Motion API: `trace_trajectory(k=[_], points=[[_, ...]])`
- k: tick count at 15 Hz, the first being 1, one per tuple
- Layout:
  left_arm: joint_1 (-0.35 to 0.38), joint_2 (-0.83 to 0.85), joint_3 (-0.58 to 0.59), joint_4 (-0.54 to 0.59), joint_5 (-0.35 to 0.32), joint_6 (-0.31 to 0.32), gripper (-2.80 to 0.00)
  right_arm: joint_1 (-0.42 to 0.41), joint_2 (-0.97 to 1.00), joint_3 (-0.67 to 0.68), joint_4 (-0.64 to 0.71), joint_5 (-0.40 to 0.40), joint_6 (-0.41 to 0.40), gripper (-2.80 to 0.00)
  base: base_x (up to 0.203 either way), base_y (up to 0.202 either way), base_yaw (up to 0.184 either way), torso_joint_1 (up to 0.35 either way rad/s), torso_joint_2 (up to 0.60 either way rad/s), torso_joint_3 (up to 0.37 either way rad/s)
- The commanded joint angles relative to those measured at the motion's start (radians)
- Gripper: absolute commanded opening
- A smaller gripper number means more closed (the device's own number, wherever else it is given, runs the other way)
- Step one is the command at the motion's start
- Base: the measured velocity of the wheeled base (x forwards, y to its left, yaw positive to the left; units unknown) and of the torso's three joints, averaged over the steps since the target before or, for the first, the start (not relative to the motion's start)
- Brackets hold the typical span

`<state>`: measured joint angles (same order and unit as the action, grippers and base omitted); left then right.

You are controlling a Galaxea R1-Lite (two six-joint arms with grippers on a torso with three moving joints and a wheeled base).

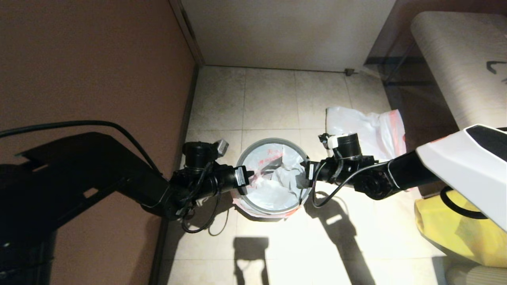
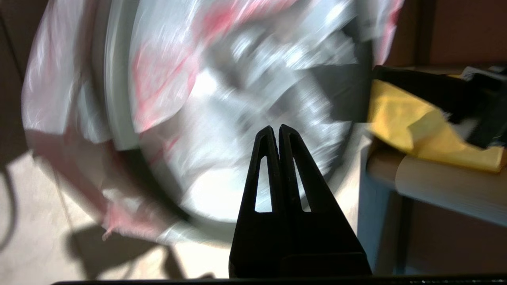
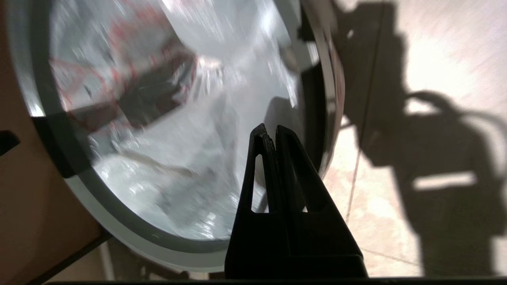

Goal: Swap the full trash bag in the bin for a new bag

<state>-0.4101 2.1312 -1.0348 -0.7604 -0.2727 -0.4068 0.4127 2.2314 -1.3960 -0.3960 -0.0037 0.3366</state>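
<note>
Flanking the bin (image 1: 273,178) on the floor, left end effector (image 1: 250,177) and right end effector (image 1: 300,178) pinched together, empty. Full trash bag (image 1: 273,186) inside; risk: closed tips snag film, tearing it.

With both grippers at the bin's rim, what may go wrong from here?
1. Both the left gripper and the right gripper are shut at opposite sides of the bin; they may miss the thin film of the bag in the bin.
2. Pushing on the rim may tip the bin.
</note>
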Motion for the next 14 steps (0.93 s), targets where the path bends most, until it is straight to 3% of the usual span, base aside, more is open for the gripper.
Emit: trace_trajectory(k=[1, 3, 4, 5, 6, 7, 10, 14], points=[[-0.046, -0.223, 0.030, 0.004, 0.151, 0.004, -2.80, 0.027, -0.189, 0.031, -0.008, -0.114, -0.025, -2.80, 0.000, 0.000, 0.000, 0.000, 0.00, 0.000], [-0.064, -0.350, 0.044, 0.066, 0.275, 0.042, -2.80, 0.050, -0.289, 0.052, -0.004, -0.207, -0.085, -2.80, 0.000, 0.000, 0.000, 0.000, 0.00, 0.000], [-0.085, -0.408, 0.065, 0.092, 0.363, 0.062, -2.80, 0.066, -0.333, 0.098, -0.006, -0.265, -0.098, -2.80, 0.000, 0.000, 0.000, 0.000, 0.00, 0.000], [-0.108, -0.457, 0.091, 0.111, 0.492, 0.096, -2.80, 0.080, -0.392, 0.157, -0.008, -0.310, -0.105, -2.80, 0.000, 0.000, 0.000, 0.000, 0.00, 0.000], [-0.127, -0.505, 0.106, 0.122, 0.605, 0.155, -2.80, 0.084, -0.460, 0.212, -0.008, -0.333, -0.114, -2.80, 0.000, 0.000, 0.000, 0.000, 0.00, 0.000], [-0.140, -0.553, 0.118, 0.127, 0.673, 0.210, -2.80, 0.078, -0.526, 0.265, -0.008, -0.345, -0.126, -2.80, 0.000, 0.000, 0.000, 0.000, 0.00, 0.000], [-0.153, -0.683, 0.210, 0.130, 0.775, 0.361, -2.80, 0.033, -0.732, 0.448, -0.009, -0.369, -0.154, -2.80, 0.000, 0.000, 0.000, 0.000, 0.00, 0.000], [-0.079, -0.879, 0.299, 0.124, 0.830, 0.465, -2.80, -0.002, -1.018, 0.630, -0.050, -0.411, -0.187, -2.80, 0.000, 0.000, 0.000, 0.000, 0.00, 0.000]])
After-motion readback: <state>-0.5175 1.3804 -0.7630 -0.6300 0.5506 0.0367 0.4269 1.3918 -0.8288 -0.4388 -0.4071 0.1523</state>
